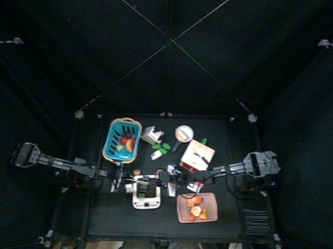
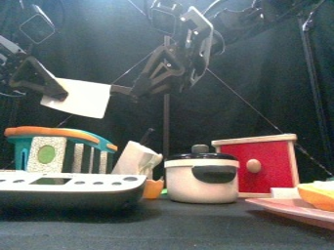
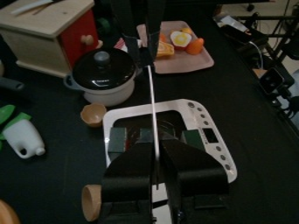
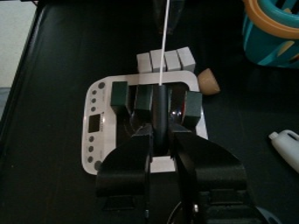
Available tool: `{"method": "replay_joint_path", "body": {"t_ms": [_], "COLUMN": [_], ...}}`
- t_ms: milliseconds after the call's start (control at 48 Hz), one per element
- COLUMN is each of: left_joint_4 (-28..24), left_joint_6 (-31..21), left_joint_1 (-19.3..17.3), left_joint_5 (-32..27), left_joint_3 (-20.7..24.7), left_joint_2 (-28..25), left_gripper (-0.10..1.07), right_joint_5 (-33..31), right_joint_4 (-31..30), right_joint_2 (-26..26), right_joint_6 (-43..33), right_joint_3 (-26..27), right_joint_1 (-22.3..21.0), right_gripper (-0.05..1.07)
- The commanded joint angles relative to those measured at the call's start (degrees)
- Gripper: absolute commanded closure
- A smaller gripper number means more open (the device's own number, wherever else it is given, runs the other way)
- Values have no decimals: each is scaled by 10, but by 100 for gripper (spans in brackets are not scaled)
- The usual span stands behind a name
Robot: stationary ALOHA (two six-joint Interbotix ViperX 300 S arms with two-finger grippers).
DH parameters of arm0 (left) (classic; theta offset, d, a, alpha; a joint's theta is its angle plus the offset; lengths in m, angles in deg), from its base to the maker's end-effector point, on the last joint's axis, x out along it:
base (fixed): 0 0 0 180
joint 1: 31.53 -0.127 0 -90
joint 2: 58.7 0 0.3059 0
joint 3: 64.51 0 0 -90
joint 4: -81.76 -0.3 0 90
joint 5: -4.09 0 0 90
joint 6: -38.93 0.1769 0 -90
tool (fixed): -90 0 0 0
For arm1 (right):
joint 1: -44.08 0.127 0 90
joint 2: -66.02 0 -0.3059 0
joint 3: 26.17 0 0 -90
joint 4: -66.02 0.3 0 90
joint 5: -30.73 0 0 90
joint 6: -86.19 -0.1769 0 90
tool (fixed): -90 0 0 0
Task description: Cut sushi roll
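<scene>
- The left tool (image 3: pixel 155 150) is closed on the knife (image 3: pixel 153 96), whose blade hangs above the white toy cooktop.
- The right tool (image 4: pixel 162 98) seems narrow around the sushi roll (image 4: pixel 163 61) on the cooktop, near the bench's front edge.
- I judge some slices already cut, with more left to cut.
- The pot (image 3: pixel 103 74), a brown cup (image 3: pixel 93 114) and the pink plate (image 3: pixel 201 61) stand close by, but none blocks the blade.
</scene>
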Motion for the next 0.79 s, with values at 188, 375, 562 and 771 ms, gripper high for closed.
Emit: {"method": "replay_joint_path", "body": {"t_ms": [188, 375, 562, 771], "left_joint_4": [6, 25, 29, 42], "left_joint_6": [-4, -3, -4, -4], "left_joint_1": [6, 14, 16, 33], "left_joint_5": [4, 4, 4, 6], "left_joint_3": [-4, -6, -5, -2], "left_joint_2": [-12, -39, -69, -98], "left_gripper": [54, 54, 54, 54], "right_joint_5": [11, 11, 11, 11], "right_joint_4": [7, 22, 24, 28], "right_joint_2": [18, 12, 8, 3], "right_joint_6": [1, 1, 1, 1], "right_joint_3": [-4, -11, -11, -11], "right_joint_1": [5, 5, 5, 7], "right_gripper": [52, 52, 52, 52]}}
